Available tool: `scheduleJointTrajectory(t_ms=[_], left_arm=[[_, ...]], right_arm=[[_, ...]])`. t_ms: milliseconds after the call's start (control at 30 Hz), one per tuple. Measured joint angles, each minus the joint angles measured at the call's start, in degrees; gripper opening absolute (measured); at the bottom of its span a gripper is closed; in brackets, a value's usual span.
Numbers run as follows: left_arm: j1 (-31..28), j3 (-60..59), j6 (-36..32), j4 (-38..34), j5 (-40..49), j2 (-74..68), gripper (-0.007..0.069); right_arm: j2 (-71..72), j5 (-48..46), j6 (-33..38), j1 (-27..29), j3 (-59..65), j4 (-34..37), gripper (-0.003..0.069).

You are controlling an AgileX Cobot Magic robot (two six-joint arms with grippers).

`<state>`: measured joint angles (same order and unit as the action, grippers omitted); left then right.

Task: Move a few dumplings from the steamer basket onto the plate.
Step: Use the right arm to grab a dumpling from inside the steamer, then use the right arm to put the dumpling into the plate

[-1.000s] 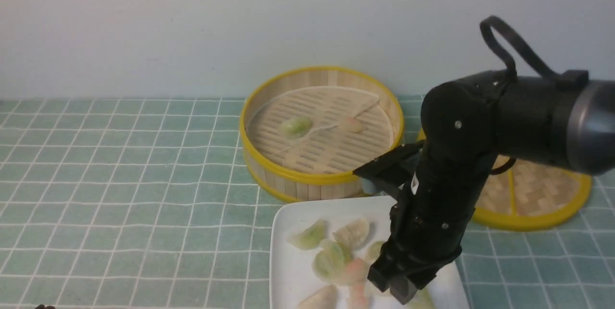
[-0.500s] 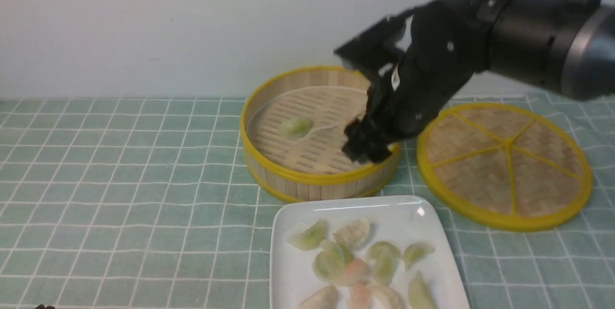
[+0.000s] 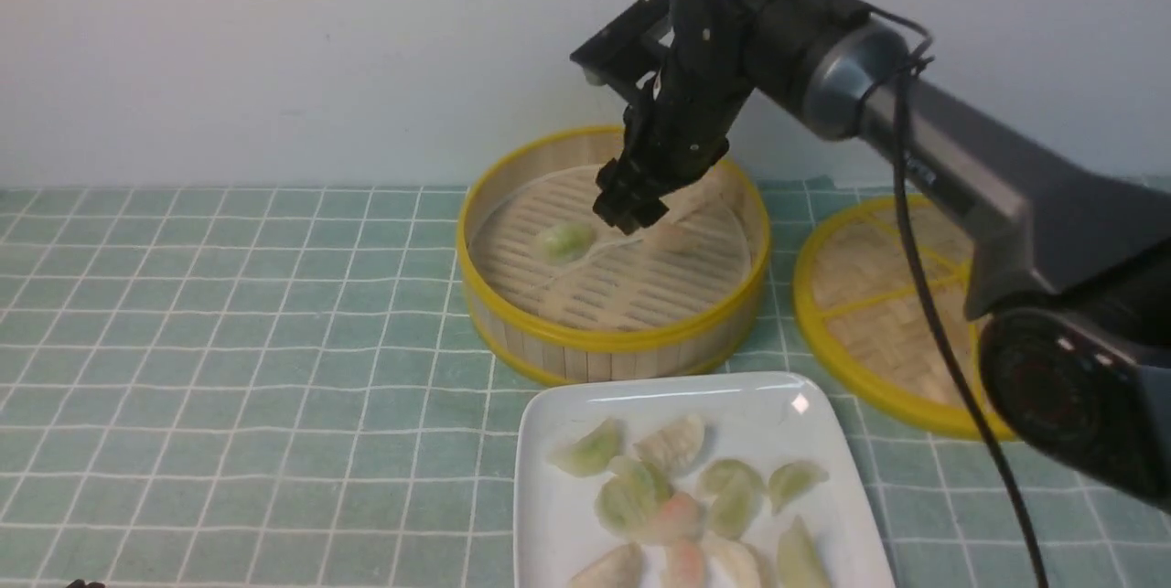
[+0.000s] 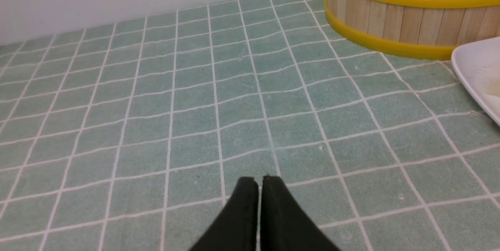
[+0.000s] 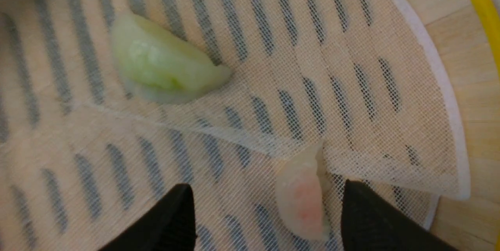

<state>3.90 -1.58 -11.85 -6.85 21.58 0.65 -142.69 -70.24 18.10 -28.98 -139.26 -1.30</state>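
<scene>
The lid [image 3: 860, 314] sits partly behind the right arm, and the plate [image 3: 549, 442] of dumplings [image 3: 672, 443] is cut off below. Over the steamer basket [image 3: 608, 346], the right gripper [image 5: 267, 208] gapes wide and empty, with a pink dumpling [image 5: 302, 200] between its jaws, untouched.

Lighting: bright, even, diffuse; shadows faint and soft-edged. Glare: one small white highlight at a corner of the plate [image 3: 799, 403]. Focus: front view mildly soft throughout; right wrist view crisp mid-frame, hazy toward one corner.
</scene>
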Motion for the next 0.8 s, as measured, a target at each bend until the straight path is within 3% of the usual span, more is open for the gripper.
scheduleJointTrajectory(t_ms=[200,300,367,567,733,800], left_arm=[[0.0,0.0,0.0,0.0,0.0,0.0,-0.0006],[0.0,0.0,0.0,0.0,0.0,0.0,-0.0006],[0.0,0.0,0.0,0.0,0.0,0.0,-0.0006],[0.0,0.0,0.0,0.0,0.0,0.0,-0.0006],[0.0,0.0,0.0,0.0,0.0,0.0,-0.0006],[0.0,0.0,0.0,0.0,0.0,0.0,-0.0006]], right_arm=[[-4.3,-1.2,-1.9,0.0,-1.3,-4.0,0.0404],[-4.0,-1.2,-3.9,0.0,-1.5,-4.1,0.0190],[-2.9,-1.3,-5.0,0.0,-1.5,-4.0,0.0129],[7.1,-1.6,-10.4,0.0,-1.0,-0.2,0.0146],[23.6,-1.0,-11.7,0.0,10.9,7.1,0.0146],[30.7,-1.0,-11.5,0.0,22.2,9.8,0.0146]])
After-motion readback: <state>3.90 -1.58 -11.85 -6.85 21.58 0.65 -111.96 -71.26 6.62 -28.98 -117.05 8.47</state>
